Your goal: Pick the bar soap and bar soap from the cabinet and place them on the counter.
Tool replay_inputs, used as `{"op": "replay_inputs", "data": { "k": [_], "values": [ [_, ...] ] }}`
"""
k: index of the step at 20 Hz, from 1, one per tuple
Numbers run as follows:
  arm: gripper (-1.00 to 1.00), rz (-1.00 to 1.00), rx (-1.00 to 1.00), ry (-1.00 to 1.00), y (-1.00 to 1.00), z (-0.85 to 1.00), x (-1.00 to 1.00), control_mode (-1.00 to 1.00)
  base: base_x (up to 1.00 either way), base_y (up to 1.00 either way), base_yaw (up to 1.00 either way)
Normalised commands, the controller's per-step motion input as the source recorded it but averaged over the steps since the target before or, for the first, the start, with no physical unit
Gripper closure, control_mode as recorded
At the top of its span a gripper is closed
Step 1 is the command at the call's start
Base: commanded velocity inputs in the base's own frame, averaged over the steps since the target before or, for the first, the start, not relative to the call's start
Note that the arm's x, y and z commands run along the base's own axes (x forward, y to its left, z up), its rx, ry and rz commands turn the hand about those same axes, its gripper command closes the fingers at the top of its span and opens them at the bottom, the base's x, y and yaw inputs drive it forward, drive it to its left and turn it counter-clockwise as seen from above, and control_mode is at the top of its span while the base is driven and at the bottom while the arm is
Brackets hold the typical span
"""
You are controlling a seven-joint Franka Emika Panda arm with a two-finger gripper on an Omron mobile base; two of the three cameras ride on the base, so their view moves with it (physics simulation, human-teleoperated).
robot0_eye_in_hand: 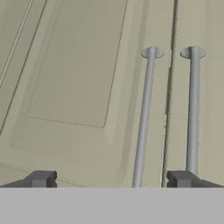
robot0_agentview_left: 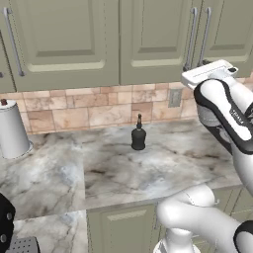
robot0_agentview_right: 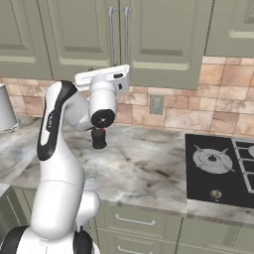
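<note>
The cabinet (robot0_agentview_left: 64, 39) runs across the top of both base views, its doors all closed, so its shelf and whatever it holds are hidden; the soaps cannot be seen anywhere, and the door tops are cut off by the frame. Below it the counter (robot0_agentview_left: 123, 168) spreads wide, marbled grey-beige, its near left corner cut by the picture edge in the left base view. The arm (robot0_agentview_right: 54, 163) rises from the base and bends up toward the doors, its hand raised just under the pair of steel handles (robot0_agentview_right: 119, 34); in the left base view the lower ends of those handles show just above the hand. The stove (robot0_agentview_right: 223, 168) lies on the counter at the right, cut off by the frame. A paper towel roll (robot0_agentview_left: 11, 131) stands at the counter's far left, partly cropped. A small black bottle (robot0_agentview_left: 139, 136) stands upright near the tiled wall; in the right base view the wrist hides only its top. An outlet (robot0_agentview_right: 157, 104) sits in the tiles. In the hand view the gripper (robot0_eye_in_hand: 111, 179) faces the door close up, its two fingertips (robot0_eye_in_hand: 40, 178) spread wide with nothing between them, the left handle's bar running down between them and the right handle's bar (robot0_eye_in_hand: 192, 109) ending behind the right tip.
</note>
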Motion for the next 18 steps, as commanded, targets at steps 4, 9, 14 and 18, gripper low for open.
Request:
{"op": "replay_inputs", "data": {
  "k": [4,9,14,18],
  "values": [
    [-1.00,0.00,0.00,0.00,0.00,0.00,0.00,-1.00,0.00,0.00,0.00],
    [-1.00,0.00,0.00,0.00,-0.07,0.00,0.18,-1.00,0.00,0.00,0.00],
    [-1.00,-0.04,0.01,0.00,-0.10,0.00,0.29,-1.00,0.00,0.00,0.00],
    [-1.00,-0.06,0.01,0.00,-0.01,0.00,0.39,-1.00,0.00,0.00,0.00]
  ]
}}
